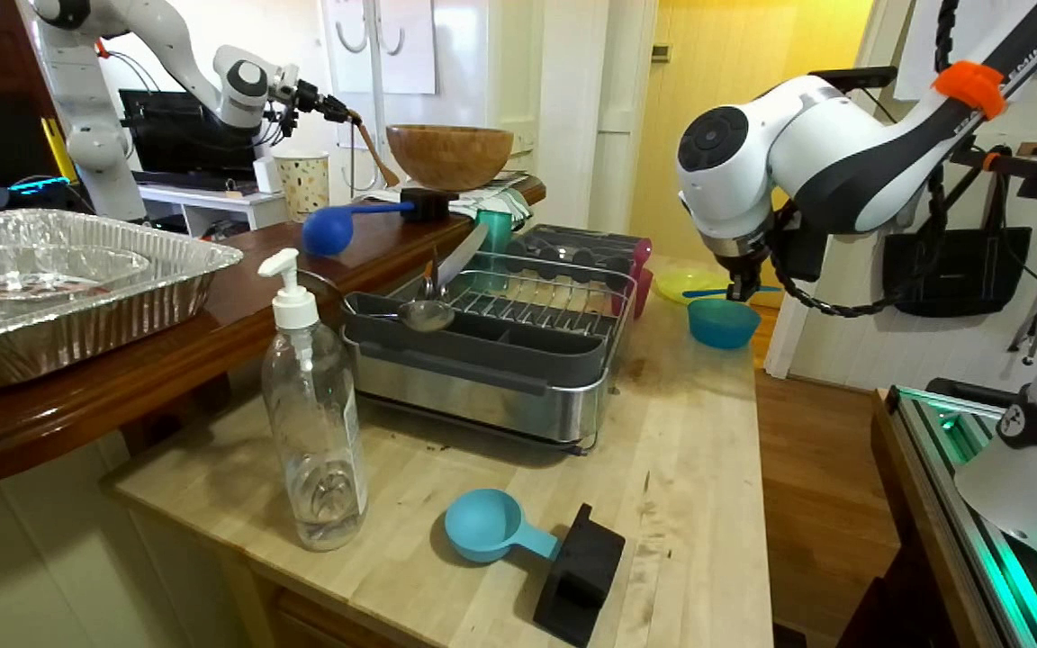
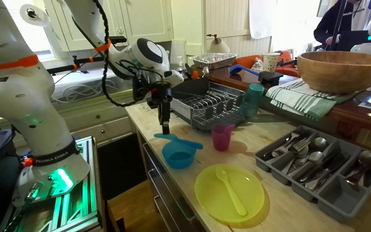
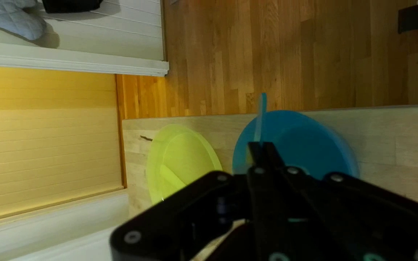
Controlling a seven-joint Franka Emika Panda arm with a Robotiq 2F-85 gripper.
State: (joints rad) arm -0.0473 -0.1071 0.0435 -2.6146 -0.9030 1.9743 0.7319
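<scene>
**So the gripper (image 2: 166, 130) has a blue spoon (image 2: 185, 142) pinched over a blue bowl (image 2: 178, 158)**

In an exterior view the jaws point down and look clamped on the blue spoon, which runs crosswise at their tips. The blue bowl is right under them; can't tell if the blue spoon actually touches its rim. A magenta cup (image 2: 221, 138) stands near the jaws on the wooden counter (image 2: 204, 158), to their right as seen here. Closer to the camera than the jaws there's a yellow plate (image 2: 211, 199) with a yellow spoon (image 2: 232, 193) lying on it. The gray cutlery tray (image 2: 345, 193) is well off to the right of them.

In an exterior view the blue spoon pokes out on both sides of the jaws, blue bowl just below. The dish rack (image 1: 478, 396) is left of the jaws here, and a see-through pump bottle (image 1: 325, 441) is farther left and nearer the camera. Also well away from the jaws, down front: a light blue scoop (image 1: 487, 525), its handle meeting a black block (image 1: 580, 580).

Wrist view: jaws come up from the bottom edge, tips together on the blue spoon, a bit of it sticking out past them toward the top. Blue bowl is beyond the tips, mostly to their right, yellow plate to their left. Wood floor (image 3: 230, 43) is above them in the frame.
</scene>
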